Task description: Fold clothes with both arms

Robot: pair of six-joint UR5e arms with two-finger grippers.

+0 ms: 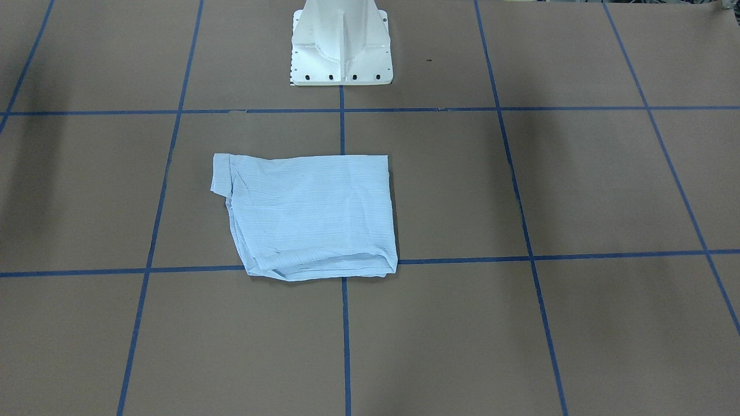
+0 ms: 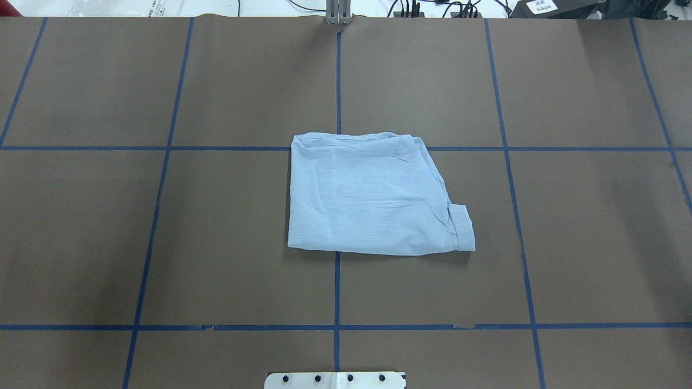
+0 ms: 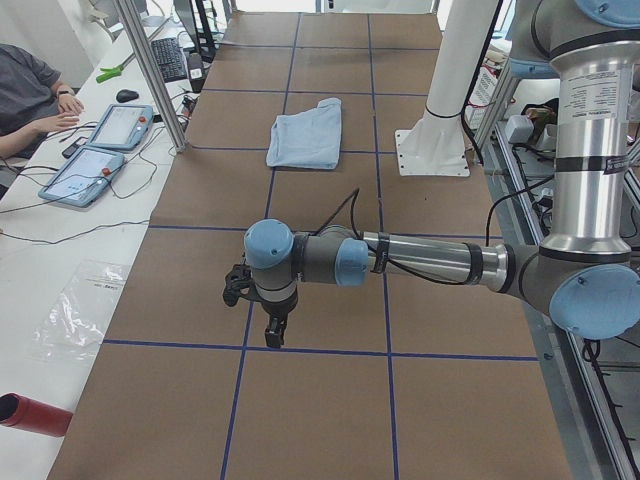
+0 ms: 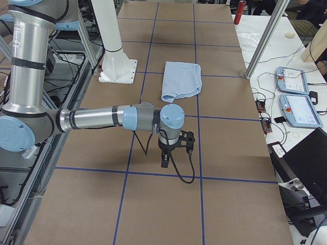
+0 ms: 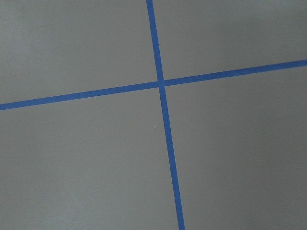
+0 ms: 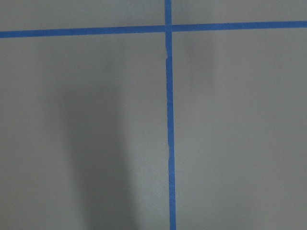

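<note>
Jaws on both arms could not be judged for how far apart they stood, since each showed only from the table's ends. Toward the worktop's left end, the left black two-finger gripper (image 3: 272,336) hung fingers-down over a blue tape line, at the tip of a grey metal arm with light-blue joint caps (image 3: 420,260). Toward the right end, the right black two-finger gripper (image 4: 164,161) hung the same way on its own grey arm (image 4: 97,118). Both wrist cameras took in only the brown paper-covered worktop (image 2: 216,243) and crossing blue tape lines (image 5: 162,84).

Farther along, well apart from both grippers, the thin light-blue finely striped shirt (image 2: 367,194) lay folded into a rough rectangle at the worktop's middle, straddling the centre tape line in front of the white pedestal base (image 1: 341,52). One cuff (image 2: 461,224) stuck out at its corner nearest the robot's right side.

Beyond the far edge, a person's hand (image 3: 57,121) rested near two blue-framed tablets (image 3: 122,126).
</note>
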